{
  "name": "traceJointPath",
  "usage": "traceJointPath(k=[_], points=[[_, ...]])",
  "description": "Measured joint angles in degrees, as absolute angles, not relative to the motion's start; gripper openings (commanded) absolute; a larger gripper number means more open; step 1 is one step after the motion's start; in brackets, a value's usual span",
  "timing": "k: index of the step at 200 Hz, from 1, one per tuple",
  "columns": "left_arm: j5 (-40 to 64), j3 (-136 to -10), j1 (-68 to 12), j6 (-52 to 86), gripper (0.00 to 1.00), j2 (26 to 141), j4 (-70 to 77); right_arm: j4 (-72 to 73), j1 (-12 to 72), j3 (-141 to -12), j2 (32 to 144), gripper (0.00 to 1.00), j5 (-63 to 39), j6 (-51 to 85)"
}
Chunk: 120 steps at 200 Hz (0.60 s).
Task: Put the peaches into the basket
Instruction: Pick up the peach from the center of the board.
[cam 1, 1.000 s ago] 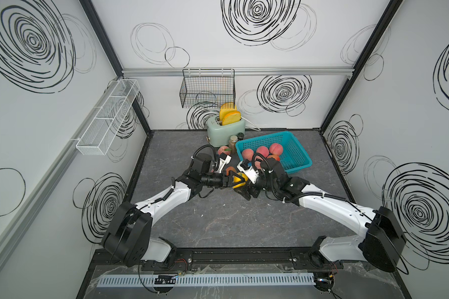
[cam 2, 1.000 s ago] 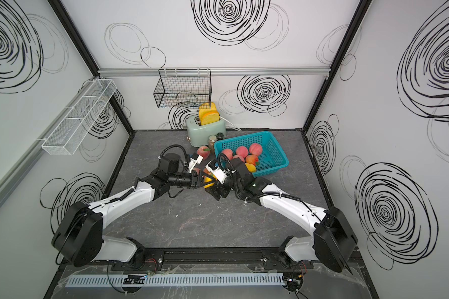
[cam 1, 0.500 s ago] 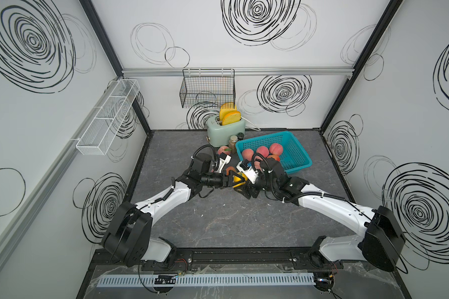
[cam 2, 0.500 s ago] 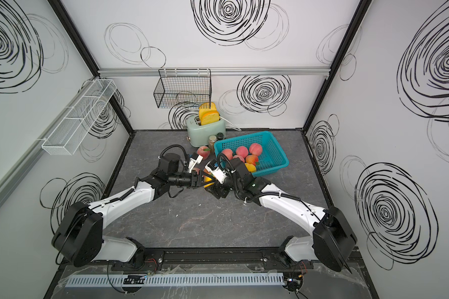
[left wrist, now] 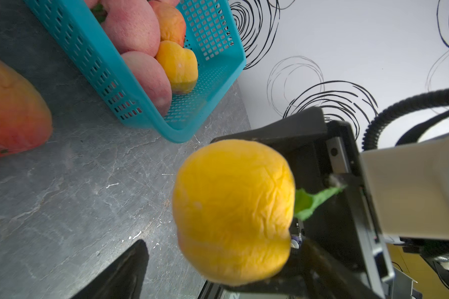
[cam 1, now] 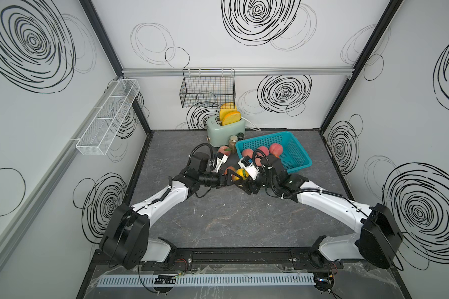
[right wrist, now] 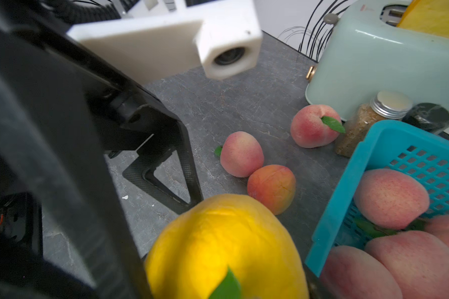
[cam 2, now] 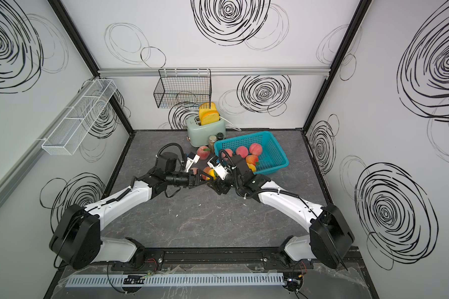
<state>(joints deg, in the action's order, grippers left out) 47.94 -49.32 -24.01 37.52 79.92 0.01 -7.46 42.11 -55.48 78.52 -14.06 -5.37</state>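
A yellow peach [cam 1: 241, 173] [cam 2: 212, 173] with a green leaf hangs just above the table between both arms. My right gripper [cam 1: 245, 179] [right wrist: 226, 284] is shut on it. My left gripper [cam 1: 229, 179] [left wrist: 218, 271] faces it with its jaws open, and its fingers [left wrist: 125, 269] stand apart from the fruit. The teal basket [cam 1: 265, 136] [cam 2: 244, 138] lies just behind the right gripper with several peaches [cam 1: 275, 148] [right wrist: 389, 196] inside. Three more peaches lie on the table: a pink one [right wrist: 241, 154], an orange-red one [right wrist: 271, 187], and a pink one with a leaf [right wrist: 313, 125] [cam 1: 223, 150].
A mint toaster [cam 1: 226, 126] with yellow bread slices [cam 1: 230, 116] stands at the back. A spice jar [cam 1: 233, 141] and a dark jar [right wrist: 425, 116] sit between toaster and basket. A black wire basket [cam 1: 208, 90] and a white mesh rack [cam 1: 106, 119] hang on the walls.
My left gripper has opened and let go of the yellow peach. My right gripper has closed on it. Both arms have stayed nearly in place.
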Motion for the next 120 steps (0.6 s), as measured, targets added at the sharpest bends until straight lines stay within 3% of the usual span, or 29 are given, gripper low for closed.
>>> traceJointPath(k=[120], points=[[37.2,-59.1,-22.5,28.0,0.99,82.3,-11.2,-16.4,27.9,-62.8,80.2,0.74,-10.0,-0.8]])
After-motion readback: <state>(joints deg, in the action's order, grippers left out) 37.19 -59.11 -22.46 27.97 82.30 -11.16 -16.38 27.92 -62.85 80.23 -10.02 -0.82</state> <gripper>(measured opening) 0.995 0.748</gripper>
